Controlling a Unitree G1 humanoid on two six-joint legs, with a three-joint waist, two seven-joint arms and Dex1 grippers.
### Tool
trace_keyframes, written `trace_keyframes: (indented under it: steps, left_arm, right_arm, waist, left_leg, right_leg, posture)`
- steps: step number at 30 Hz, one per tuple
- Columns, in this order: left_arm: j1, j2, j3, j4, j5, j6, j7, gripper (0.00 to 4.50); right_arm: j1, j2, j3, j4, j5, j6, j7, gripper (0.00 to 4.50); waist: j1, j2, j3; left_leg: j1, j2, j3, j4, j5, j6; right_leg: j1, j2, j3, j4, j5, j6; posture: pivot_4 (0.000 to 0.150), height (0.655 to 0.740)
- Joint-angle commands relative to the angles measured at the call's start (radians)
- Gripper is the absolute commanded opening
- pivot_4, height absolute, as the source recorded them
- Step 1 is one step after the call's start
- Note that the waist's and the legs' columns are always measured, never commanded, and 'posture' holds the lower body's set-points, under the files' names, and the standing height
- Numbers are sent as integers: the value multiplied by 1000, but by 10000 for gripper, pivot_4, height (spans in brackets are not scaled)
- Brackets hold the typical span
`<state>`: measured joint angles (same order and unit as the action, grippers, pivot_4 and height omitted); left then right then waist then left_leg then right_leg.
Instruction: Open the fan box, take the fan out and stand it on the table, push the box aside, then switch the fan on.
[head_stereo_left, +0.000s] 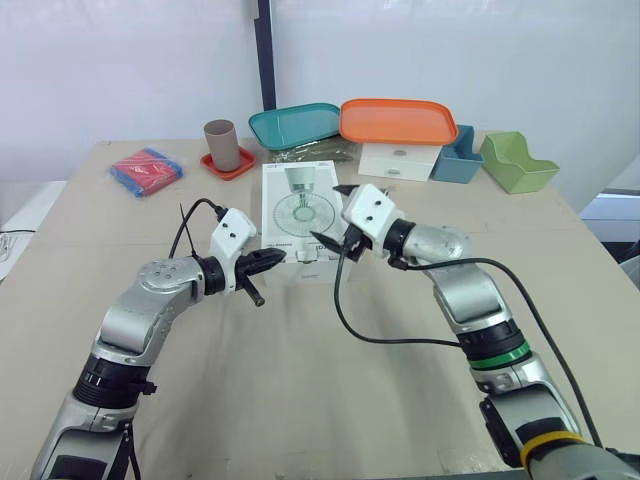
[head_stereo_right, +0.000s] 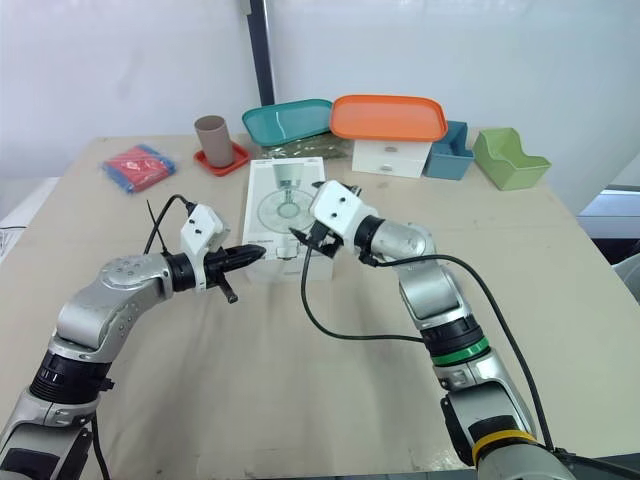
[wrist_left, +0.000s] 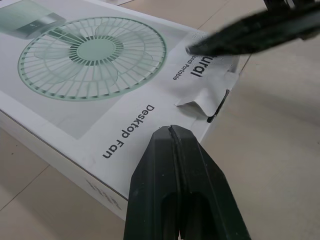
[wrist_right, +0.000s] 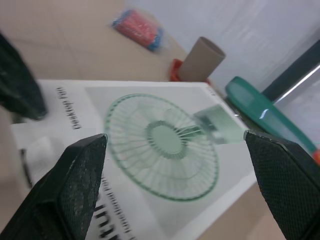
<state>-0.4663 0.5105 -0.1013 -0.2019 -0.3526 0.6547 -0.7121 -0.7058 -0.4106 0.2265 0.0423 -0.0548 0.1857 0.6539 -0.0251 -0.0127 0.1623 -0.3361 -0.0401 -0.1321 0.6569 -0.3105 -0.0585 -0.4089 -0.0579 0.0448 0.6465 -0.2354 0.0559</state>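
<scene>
The fan box (head_stereo_left: 296, 205) is a flat white carton printed with a green fan, lying in the middle of the table. My left gripper (head_stereo_left: 278, 260) is shut with nothing in it, and its tip (wrist_left: 172, 131) sits at the box's near edge beside a slightly raised end flap (wrist_left: 199, 104). My right gripper (head_stereo_left: 327, 214) is open wide over the near right part of the lid. Both its fingers (wrist_left: 250, 31) are in the air above the printed top. In the right wrist view the box (wrist_right: 160, 137) lies between the spread fingers (wrist_right: 80, 175).
Along the back stand a brown cup (head_stereo_left: 221, 143) on a red coaster, a teal tray (head_stereo_left: 295, 125), an orange tray (head_stereo_left: 398, 120) on a white drawer unit, a blue bin (head_stereo_left: 458, 155) and a green bin (head_stereo_left: 515, 160). A red and blue packet (head_stereo_left: 146, 170) lies far left. A black cable (head_stereo_left: 380, 337) loops near the right arm.
</scene>
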Motion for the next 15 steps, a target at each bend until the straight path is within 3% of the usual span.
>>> trace_keyframes:
  steps: [1,5,15]
  left_arm:
    - [25,4,-26,13,17,12,-3,345]
    - [23,-2,-9,25,11,14,6,345]
    - [6,-18,33,58,-16,33,14,345]
  right_arm:
    - [-35,9,-37,7,-8,-47,-39,45000]
    - [-22,9,-49,1,36,-1,-6,45000]
    - [112,-136,-24,-189,212,220,290,45000]
  waist:
    - [0,0,0]
    - [0,0,0]
    - [0,0,0]
  left_leg:
    - [0,0,0,0,0,0]
    - [0,0,0,0,0,0]
    - [0,0,-1,0,-2,4]
  right_leg:
    - [0,0,0,0,0,0]
    - [0,0,0,0,0,0]
    - [1,0,0,0,0,0]
  posture:
    - [1500,7400]
    - [1500,7400]
    - [1500,7400]
